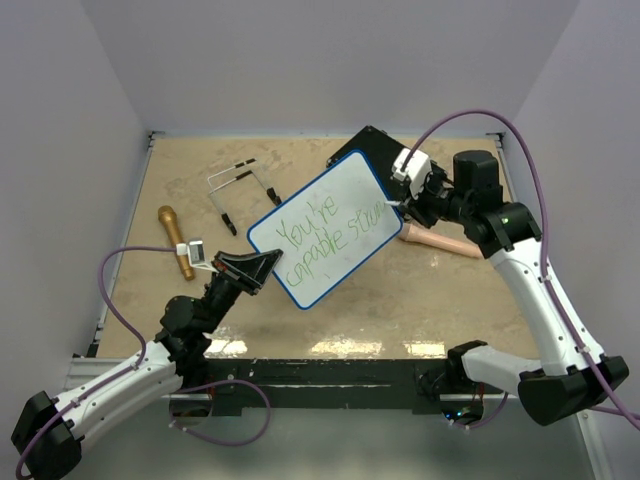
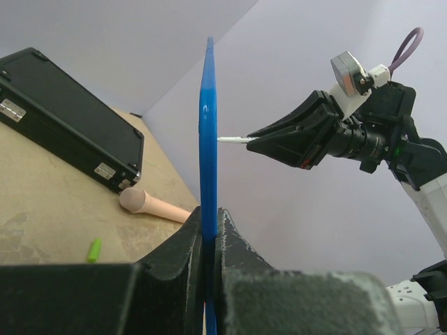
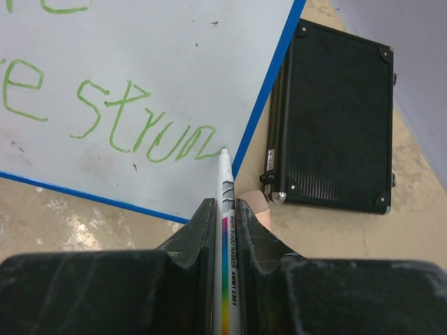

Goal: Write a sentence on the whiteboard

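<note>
The whiteboard, white with a thin blue rim, is held tilted above the table. My left gripper is shut on its lower left edge; in the left wrist view the board shows edge-on between the jaws. The sentence is in green, in two lines, reading roughly "You're capable stron". My right gripper is shut on a white marker. The marker tip touches the board at the end of the last green word.
A black case lies at the back right, partly under the board. A pink wooden pestle-like handle lies below the right gripper. A brown wooden handle and a metal wire frame lie at the left. A small green cap lies on the table.
</note>
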